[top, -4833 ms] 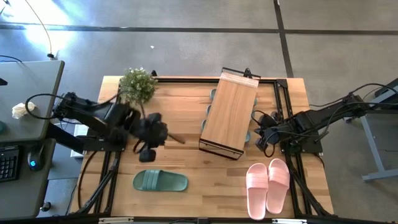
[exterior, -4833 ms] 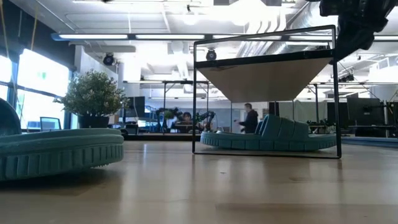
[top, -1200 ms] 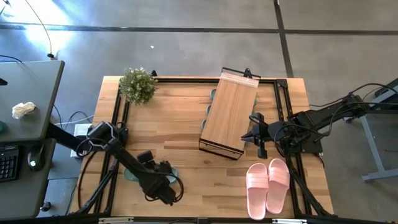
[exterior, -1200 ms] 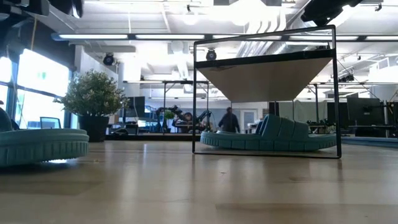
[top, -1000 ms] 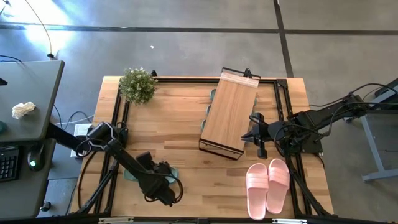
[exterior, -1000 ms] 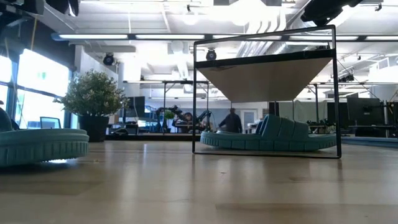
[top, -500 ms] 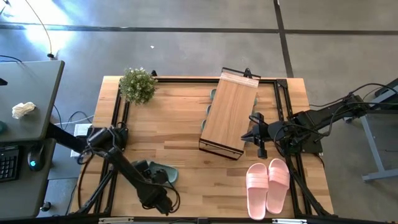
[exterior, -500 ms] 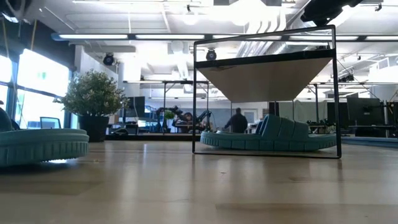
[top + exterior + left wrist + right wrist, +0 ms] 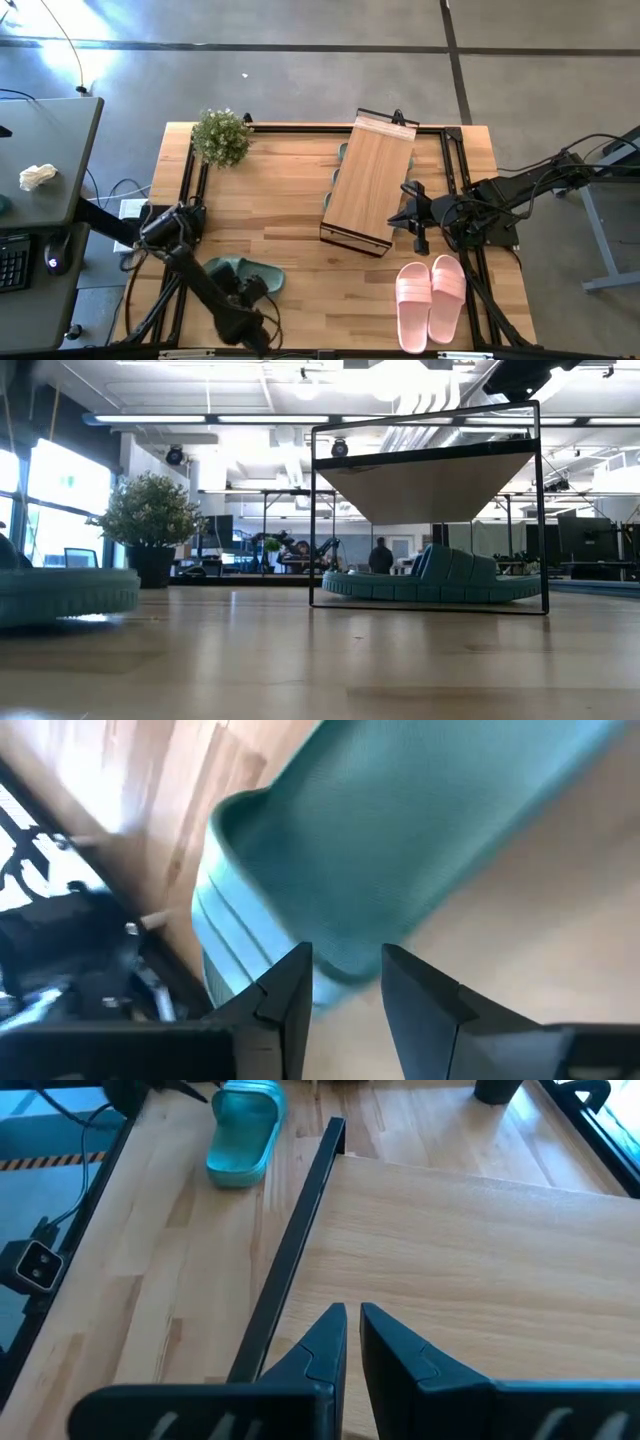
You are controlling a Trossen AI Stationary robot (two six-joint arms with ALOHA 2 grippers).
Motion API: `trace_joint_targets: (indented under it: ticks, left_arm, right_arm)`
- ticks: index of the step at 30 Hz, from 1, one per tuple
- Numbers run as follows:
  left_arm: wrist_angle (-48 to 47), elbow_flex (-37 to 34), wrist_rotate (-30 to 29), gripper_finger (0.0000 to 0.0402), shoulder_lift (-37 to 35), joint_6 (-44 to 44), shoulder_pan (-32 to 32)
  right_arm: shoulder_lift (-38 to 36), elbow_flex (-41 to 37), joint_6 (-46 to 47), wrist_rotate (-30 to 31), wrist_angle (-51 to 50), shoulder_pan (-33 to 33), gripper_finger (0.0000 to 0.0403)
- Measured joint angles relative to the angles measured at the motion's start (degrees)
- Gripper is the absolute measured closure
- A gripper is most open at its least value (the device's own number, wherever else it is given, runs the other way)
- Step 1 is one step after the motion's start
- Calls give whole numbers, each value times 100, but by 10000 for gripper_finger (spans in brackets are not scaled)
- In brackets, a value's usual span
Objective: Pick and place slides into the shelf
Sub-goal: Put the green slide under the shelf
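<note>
A muted green slide (image 9: 232, 270) lies near the table's near-left corner, and the low view shows it at the left (image 9: 60, 600). My left gripper (image 9: 254, 287) comes at it from the near side; in the left wrist view its fingers (image 9: 345, 972) are part open near the slide's rounded end. My right gripper (image 9: 410, 215) hovers shut over the right side of the light-wood shelf (image 9: 368, 185) and touches nothing. More green slides (image 9: 430, 582) lie under the shelf. The pink pair (image 9: 432, 297) lies near the near-right corner. My left gripper is part open beside the green slide, next to the ridged strap (image 9: 220, 935). The fingers come from the table's near side, slanting down. The sole's underside stays low over the tabletop; I cannot tell whether it is lifted.
A potted plant (image 9: 221, 137) stands at the far-left corner. The shelf (image 9: 430, 480) stands aslant at the table's middle-right on a dark frame. Bare wood (image 9: 300, 230) lies between the green slide and the shelf. A desk (image 9: 40, 160) stands left of the table.
My left arm has come down to the green slide. The slide has shifted a little toward the left edge. My right arm has risen a little and moved sideways.
</note>
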Motion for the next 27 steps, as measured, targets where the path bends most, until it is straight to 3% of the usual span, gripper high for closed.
trace_joint_targets:
  ticks: [6, 9, 14, 18, 23, 27]
  left_arm:
    - [-1, 233, -259, 296, -429, -1318, -531]
    - [45, 245, 109, 296, -675, -1478, -702]
    - [-11, 245, 121, 296, -839, -1484, -945]
    - [44, 245, -304, 296, -831, -692, -1307]
    - [-11, 1, -735, 296, -767, -567, -1747]
    - [-16, -408, -265, 296, -765, -649, -1903]
  right_arm:
    - [0, 0, 129, -89, -14, -2, 379]
    - [0, 0, 297, -160, -101, -2, 379]
    - [0, 0, 384, -381, -280, -2, 379]
    - [1, 0, 320, -402, -326, -2, 379]
    - [2, 0, 57, -332, -332, -2, 379]
    - [2, 0, -11, -97, -336, -2, 379]
